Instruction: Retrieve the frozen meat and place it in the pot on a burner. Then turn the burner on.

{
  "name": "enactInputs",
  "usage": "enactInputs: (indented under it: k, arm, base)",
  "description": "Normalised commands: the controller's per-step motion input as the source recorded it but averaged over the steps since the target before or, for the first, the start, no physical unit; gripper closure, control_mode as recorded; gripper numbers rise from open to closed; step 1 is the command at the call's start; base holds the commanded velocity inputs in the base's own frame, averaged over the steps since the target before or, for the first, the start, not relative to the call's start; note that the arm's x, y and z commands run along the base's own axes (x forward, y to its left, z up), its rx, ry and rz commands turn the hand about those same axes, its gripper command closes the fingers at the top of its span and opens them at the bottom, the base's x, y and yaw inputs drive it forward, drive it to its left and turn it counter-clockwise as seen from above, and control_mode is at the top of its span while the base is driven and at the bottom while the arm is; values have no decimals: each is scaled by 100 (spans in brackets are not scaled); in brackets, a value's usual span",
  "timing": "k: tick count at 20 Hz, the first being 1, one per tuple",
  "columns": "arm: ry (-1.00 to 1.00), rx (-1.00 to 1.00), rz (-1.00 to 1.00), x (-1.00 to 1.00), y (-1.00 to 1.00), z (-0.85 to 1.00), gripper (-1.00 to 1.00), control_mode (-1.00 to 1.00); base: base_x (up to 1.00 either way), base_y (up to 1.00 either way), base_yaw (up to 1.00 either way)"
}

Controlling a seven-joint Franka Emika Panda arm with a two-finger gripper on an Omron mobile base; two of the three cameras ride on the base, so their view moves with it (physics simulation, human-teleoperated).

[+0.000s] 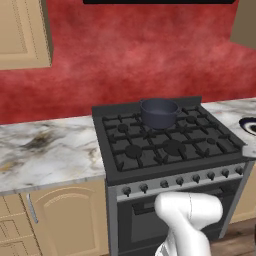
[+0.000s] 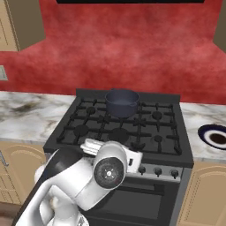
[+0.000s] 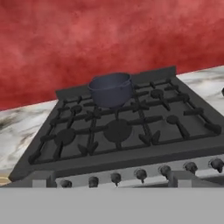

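We see the pot (image 1: 159, 113) upright on the rear middle burner (image 1: 170, 123) of the stove (image 1: 115, 170), close to the raised back edge, and from what we can see of its inside nothing lies in it. The same pot (image 2: 122, 103) sits at the back of the black grates in the right base view, and the hand view looks down across the cooktop at the pot (image 3: 111, 89) from above the front edge. A row of knobs (image 3: 141, 174) runs along the stove's steel front panel. A larger burner cap (image 3: 117, 130) sits at the middle of the cooktop, in front of the pot. Marble counter (image 1: 45, 150) flanks the stove on both sides, and a dark-rimmed plate (image 2: 214, 136) rests on the right stretch. Our claw is spread wide and grips nothing; it is held above the front edge of the stove, well apart from the pot. A red wall (image 2: 132, 48) rises behind.
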Motion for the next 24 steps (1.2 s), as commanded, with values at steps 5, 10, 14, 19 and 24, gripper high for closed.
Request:
enactInputs:
  k: [5,10,14,19,24]
  arm:
    - [-15,-18,-7,-6,-7,-100,-100,-100]
    - [-26,-6,-17,-3,-24,-84,-100,-100]
    - [-26,-10,-7,-19,-27,-100,-100,-100]
    - [-32,-8,4,-1,-16,-100,-100,-100]
    - [-22,-8,17,28,5,-95,-100,-100]
  base:
    - [0,0,0]
    - [0,0,0]
    - [0,0,0]
    - [0,0,0]
    - [0,0,0]
